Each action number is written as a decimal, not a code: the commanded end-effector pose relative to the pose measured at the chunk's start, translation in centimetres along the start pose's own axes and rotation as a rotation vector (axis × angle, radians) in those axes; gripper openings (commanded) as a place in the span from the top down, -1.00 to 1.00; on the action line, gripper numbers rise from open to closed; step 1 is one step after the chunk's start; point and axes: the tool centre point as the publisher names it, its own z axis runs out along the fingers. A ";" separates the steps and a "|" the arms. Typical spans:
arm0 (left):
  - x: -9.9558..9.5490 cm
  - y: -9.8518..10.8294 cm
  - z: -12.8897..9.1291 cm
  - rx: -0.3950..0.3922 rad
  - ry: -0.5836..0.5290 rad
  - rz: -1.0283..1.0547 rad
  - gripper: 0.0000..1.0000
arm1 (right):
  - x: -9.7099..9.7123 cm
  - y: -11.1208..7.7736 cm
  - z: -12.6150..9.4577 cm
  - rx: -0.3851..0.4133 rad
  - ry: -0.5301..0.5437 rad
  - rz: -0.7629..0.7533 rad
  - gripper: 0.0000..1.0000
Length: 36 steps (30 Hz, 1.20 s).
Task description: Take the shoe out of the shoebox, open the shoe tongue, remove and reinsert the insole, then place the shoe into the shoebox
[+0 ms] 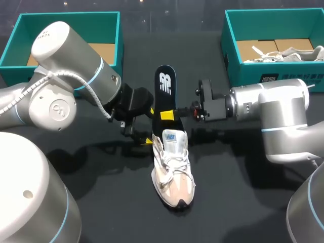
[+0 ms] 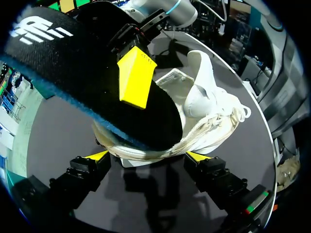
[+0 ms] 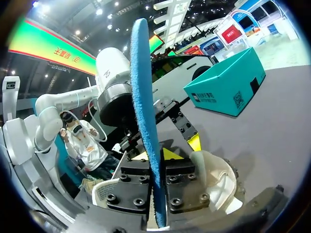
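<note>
Item, shoe [image 1: 173, 167] [image 2: 209, 111] [image 3: 214, 179]: pale, laced, lying on the black table [image 1: 243, 192] near its middle, outside both boxes, toe toward me, its tongue [image 1: 172, 137] standing up. Item, insole [image 1: 165, 86] [image 2: 73, 68] [image 3: 141, 87]: black on top, blue beneath, held on edge over the shoe's heel end, with its lower end at the shoe's opening and its far end pointing away between the boxes. Item, my right claw [image 1: 174, 114] [image 3: 156, 180]: comes in from the right and is clamped on the insole, one yellow tip flat on its black face. From this wrist the insole's blue edge stands straight ahead and hides much of what lies beyond it. Item, my left claw [image 1: 144, 137] [image 2: 148, 158]: above the table, just beside the shoe's heel on my left. It is open and does not grip the shoe but merely flanks it. From this wrist the insole and my right claw cover the shoe's opening. Item, left box [image 1: 66, 17] [image 3: 223, 90]: teal, open, brown inside, well apart from the shoe. Item, right box [image 1: 273, 14]: teal, open, holding pale shoes [image 1: 298, 53] and brown card.
</note>
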 end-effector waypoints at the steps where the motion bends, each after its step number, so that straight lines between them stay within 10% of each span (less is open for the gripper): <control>1: 0.0 0.0 0.0 0.000 0.000 0.001 -1.00 | -0.9 -0.7 0.2 0.007 0.020 0.024 1.00; 16: 0.0 0.0 0.0 0.000 0.000 0.001 -1.00 | -0.6 -6.5 0.4 -0.066 0.012 0.168 1.00; 21: 0.0 0.0 0.0 0.000 0.000 0.001 -1.00 | 0.1 -5.5 0.4 -0.059 -0.005 0.132 1.00; 25: 0.0 0.0 0.0 0.000 0.000 0.001 -1.00 | 0.7 -4.3 0.4 -0.034 -0.016 0.092 0.40; 36: 0.0 0.0 0.0 0.000 0.000 0.001 -1.00 | 0.8 -1.4 0.2 0.019 -0.026 0.023 0.45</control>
